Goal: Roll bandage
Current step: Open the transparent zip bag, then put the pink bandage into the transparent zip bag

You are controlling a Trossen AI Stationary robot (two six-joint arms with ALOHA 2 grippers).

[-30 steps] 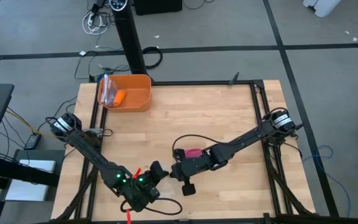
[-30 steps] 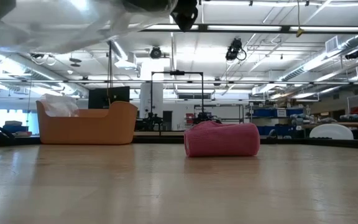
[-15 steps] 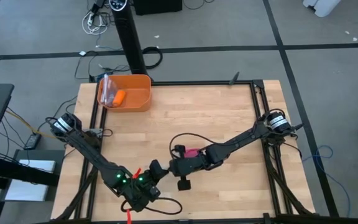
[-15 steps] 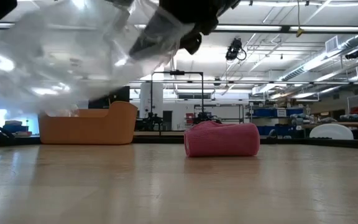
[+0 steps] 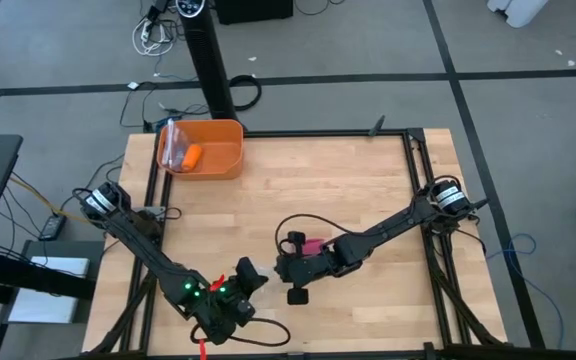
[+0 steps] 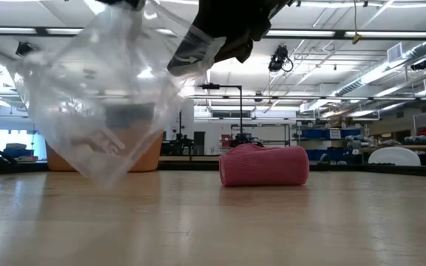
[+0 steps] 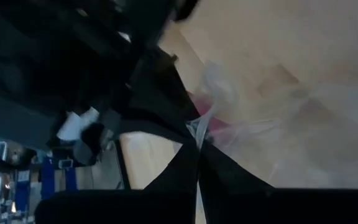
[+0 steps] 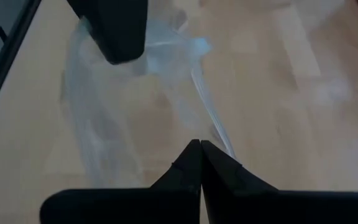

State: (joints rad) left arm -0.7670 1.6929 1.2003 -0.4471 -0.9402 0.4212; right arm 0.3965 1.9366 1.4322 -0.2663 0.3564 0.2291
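The bandage (image 5: 310,246) is a rolled pink cylinder lying on its side on the wooden table; the low view (image 6: 263,165) shows it free of both grippers. My left gripper (image 5: 247,274) and my right gripper (image 5: 284,268) meet near the table's front middle, just near-left of the roll. Both are shut on a clear crinkly plastic bag (image 6: 102,111). The bag also shows in the left wrist view (image 7: 278,118) and the right wrist view (image 8: 135,93). My left gripper pinches a thin edge of the clear bag (image 7: 199,121) between its two shut fingertips. The bag spreads out beyond the fingers over the table. My right gripper pinches a creased edge of the clear bag (image 8: 213,134) at its shut fingertips, slanting down toward the table. The bag stretches from there to my left gripper's finger (image 8: 117,31). In the low view it hangs below the grippers, puffed open.
An orange bin (image 5: 203,148) stands at the table's far left, holding a small orange object (image 5: 193,155) and some clear plastic (image 5: 173,140). Black frame rails (image 5: 413,160) run along the table's edges. A black cable (image 5: 303,222) loops beside the roll.
The clear bag has come down from the top of the low view and now hangs low and puffed open in front of the orange bin. My right gripper has come down a little toward the table. The pink roll has stayed where it was.
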